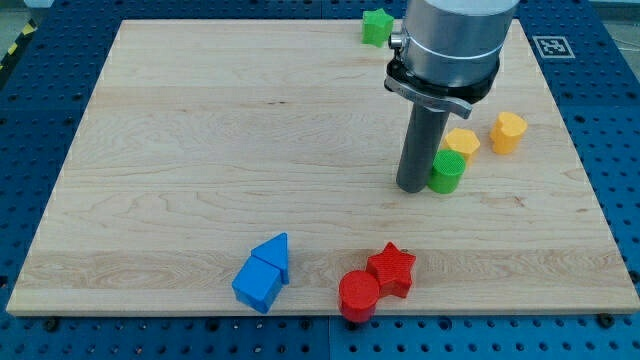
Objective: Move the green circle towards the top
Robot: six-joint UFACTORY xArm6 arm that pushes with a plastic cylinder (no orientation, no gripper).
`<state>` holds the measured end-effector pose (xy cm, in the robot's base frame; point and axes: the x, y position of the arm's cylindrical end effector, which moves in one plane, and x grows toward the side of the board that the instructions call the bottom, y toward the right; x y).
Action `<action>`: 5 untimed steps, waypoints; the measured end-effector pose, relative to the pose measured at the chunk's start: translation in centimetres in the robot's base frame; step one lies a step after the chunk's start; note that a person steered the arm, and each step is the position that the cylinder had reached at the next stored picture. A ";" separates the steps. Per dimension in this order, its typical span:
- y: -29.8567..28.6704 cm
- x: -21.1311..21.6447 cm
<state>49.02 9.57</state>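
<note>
The wooden desk (200,150) fills most of the view, a pale board lying on a blue perforated base (30,340). Above its far right part hangs the arm's grey cylindrical body (450,40), from which the dark rod (418,140) drops straight down. There is no gripper on this arm, so there is nothing to be open or closed; the rod simply ends in my tip (413,187), which rests on the desk in the right half, nearer the right edge than the left.

The green circle (447,172) stands just beside my tip, on the side toward the right edge, touching it or very nearly so. Behind the green circle, toward the top edge, a yellow block (462,141) sits close against it, and a second yellow block (508,132) lies a little farther toward the right edge.

Near the bottom edge, around its middle, two blue blocks press together: a blue cube (257,284) and a blue triangle (274,250). Beside them toward the right lie a red circle (359,295) and a red star (391,268), touching each other.

A green star (376,26) sits at the top edge, right of centre, beside the arm's body.
</note>
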 end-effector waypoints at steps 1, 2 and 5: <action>0.0 1.5; 0.4 3.4; 8.2 3.7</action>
<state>52.69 17.76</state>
